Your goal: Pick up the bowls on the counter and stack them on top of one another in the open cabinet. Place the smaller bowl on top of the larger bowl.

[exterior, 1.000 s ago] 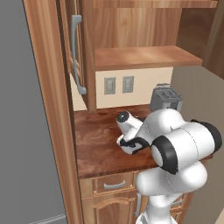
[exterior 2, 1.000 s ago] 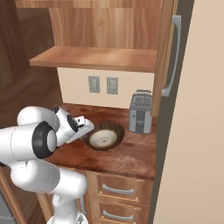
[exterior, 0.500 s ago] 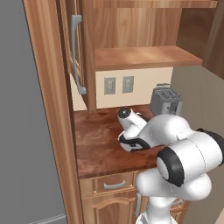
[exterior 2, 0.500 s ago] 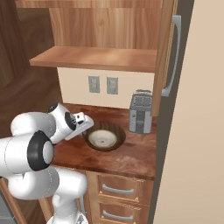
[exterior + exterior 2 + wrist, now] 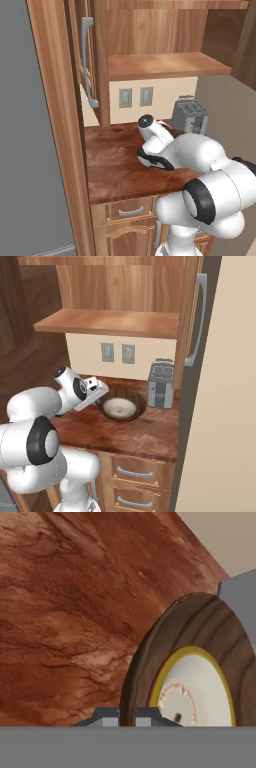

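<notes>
The counter is a reddish-brown mottled slab set over light wooden drawers with grey handles. A cream wall with two grey outlets is seen behind it. The open cabinet is mounted above, with a plain plank shelf, and its door carries a long grey bar handle. A grey toaster is placed at the back of the counter, towards its right edge in the right base view.

The larger bowl is held a little above the counter just left of the toaster, and the smaller bowl is seated inside it. In the hand view the brown rim of the larger bowl is seen wrapped around the cream bowl, whose rim is yellow.

The gripper is positioned at the left rim of the larger bowl. In the hand view the two fingertips are seen pressed to either side of that rim, so the jaws are clamped on it.

In the left base view the bowls are largely hidden behind the arm. The lower part of both bowls is cut off in the hand view.

Compared with one second ago, the arm's elbow is swung further towards the camera in both base views, and the hand is raised a little off the counter with the bowls.
</notes>
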You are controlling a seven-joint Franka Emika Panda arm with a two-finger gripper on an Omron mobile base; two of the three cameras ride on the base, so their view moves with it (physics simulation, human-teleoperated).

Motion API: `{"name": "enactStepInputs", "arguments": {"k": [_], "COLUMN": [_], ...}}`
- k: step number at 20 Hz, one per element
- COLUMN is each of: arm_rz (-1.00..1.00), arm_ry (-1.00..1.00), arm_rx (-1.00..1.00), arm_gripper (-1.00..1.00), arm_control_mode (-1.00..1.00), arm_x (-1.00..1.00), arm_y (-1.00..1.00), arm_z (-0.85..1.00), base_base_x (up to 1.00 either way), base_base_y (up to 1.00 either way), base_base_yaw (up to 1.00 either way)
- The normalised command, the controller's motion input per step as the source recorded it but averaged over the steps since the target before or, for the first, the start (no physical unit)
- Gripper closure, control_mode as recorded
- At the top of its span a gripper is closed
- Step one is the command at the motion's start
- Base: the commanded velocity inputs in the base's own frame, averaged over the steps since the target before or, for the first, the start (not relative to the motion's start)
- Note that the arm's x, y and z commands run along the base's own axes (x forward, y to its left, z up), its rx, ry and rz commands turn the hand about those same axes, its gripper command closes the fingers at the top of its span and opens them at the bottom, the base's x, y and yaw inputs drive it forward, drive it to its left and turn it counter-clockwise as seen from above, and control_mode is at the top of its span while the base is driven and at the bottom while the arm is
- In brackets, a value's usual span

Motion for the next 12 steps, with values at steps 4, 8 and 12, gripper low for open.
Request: {"name": "enactStepInputs", "arguments": {"k": [4,8,12], "arm_rz": [0.08,0.10,0.12], "arm_ry": [0.00,0.00,0.00], "arm_rx": [-0.06,-0.07,-0.05], "arm_gripper": [1.00,1.00,1.00], "arm_control_mode": [-1.00,-1.00,-1.00], "arm_x": [-0.11,-0.24,-0.26], "arm_y": [-0.06,-0.04,-0.06], "arm_z": [0.30,0.33,0.35], "base_base_x": [0.00,0.00,0.00], "base_base_y": [0.00,0.00,0.00], "base_base_yaw": [0.00,0.00,0.00]}}
